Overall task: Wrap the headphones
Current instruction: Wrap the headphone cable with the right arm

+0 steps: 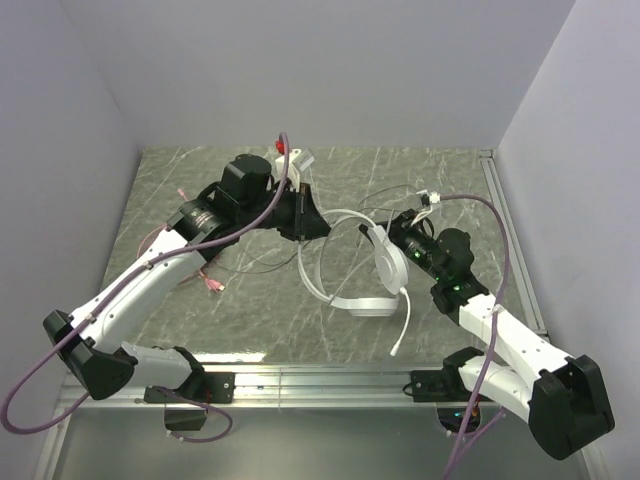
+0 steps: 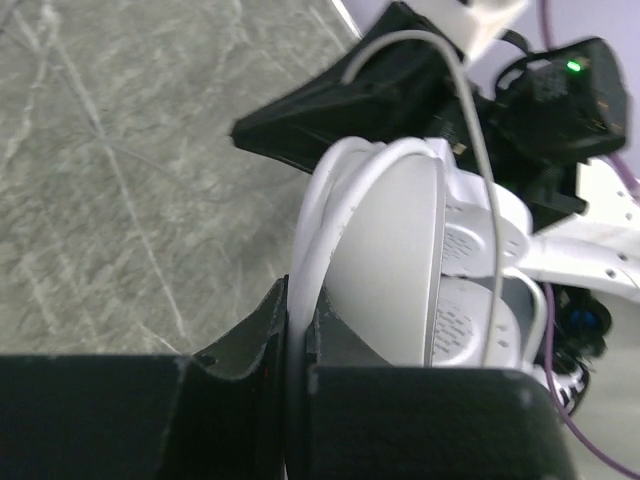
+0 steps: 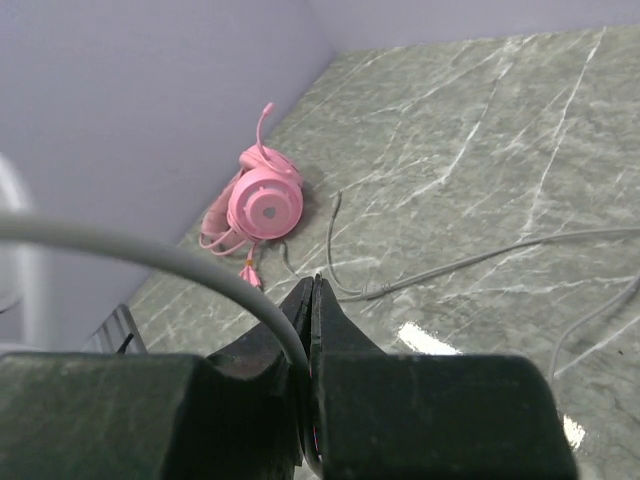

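The fingers [image 2: 345, 340] of the left gripper [image 2: 297, 312] stand narrow, pressed on a white band of the white headset [image 2: 400, 250]. The band passes up between them. The fingers [image 3: 265, 355] of the right gripper [image 3: 312, 298] are also almost together, and they pinch one thin pale cable [image 3: 150, 250] that curves out to the left from between them.

There are two headsets. The white one is about in the middle of the table [image 1: 450, 180], between the two grippers, with the left gripper at its far left side and the right gripper at its right side. Its ear cups are close to the right gripper. Whether it rests on the table or hangs a little above it, I cannot tell.

The pink headset [image 3: 265, 205] lies on the left part of the table, near the left wall, well apart from the white one. Its thin pink cable is gathered beside it. In the top view the left arm covers most of it.

One thin grey cable [image 3: 460, 265] lies loose on the table between the pink headset and the right gripper.
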`<state>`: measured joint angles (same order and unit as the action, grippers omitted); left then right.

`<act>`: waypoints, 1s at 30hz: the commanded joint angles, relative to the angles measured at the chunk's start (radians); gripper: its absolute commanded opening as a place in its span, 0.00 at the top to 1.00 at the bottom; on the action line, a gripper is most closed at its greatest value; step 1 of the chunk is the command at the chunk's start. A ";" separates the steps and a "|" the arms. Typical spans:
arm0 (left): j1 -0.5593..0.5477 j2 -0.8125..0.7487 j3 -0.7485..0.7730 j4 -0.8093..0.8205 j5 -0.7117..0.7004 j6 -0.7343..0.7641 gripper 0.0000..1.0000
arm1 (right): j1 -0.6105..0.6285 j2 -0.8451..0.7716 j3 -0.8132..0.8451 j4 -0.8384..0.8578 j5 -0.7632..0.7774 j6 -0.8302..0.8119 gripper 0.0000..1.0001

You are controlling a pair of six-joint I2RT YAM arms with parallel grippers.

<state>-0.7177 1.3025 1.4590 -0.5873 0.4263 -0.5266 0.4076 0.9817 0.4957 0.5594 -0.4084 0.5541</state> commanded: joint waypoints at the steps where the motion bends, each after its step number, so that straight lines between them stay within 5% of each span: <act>1: 0.011 0.023 0.006 0.103 -0.132 -0.036 1.00 | 0.003 -0.038 0.035 -0.025 -0.038 0.046 0.94; 7: 0.009 0.136 0.034 0.049 -0.227 -0.009 1.00 | 0.005 -0.015 0.105 -0.104 -0.046 0.089 0.96; 14: 0.008 0.192 0.046 0.023 -0.307 0.059 0.73 | 0.005 0.031 0.118 -0.142 -0.029 0.081 0.97; 18: 0.008 0.153 0.002 0.052 -0.320 0.071 0.70 | 0.007 0.052 0.127 -0.158 -0.030 0.073 0.97; 22: 0.008 0.162 0.006 0.023 -0.313 0.082 0.78 | 0.007 0.067 0.124 -0.135 -0.033 0.089 0.97; 26: 0.008 0.179 0.014 -0.012 -0.311 0.106 1.00 | 0.007 0.075 0.129 -0.130 -0.041 0.099 0.98; 30: 0.008 0.187 0.021 -0.028 -0.292 0.091 1.00 | 0.007 0.078 0.130 -0.138 -0.020 0.080 0.98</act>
<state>-0.7101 1.4940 1.4582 -0.6437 0.1417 -0.4149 0.3996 1.0637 0.5652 0.3588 -0.4091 0.6315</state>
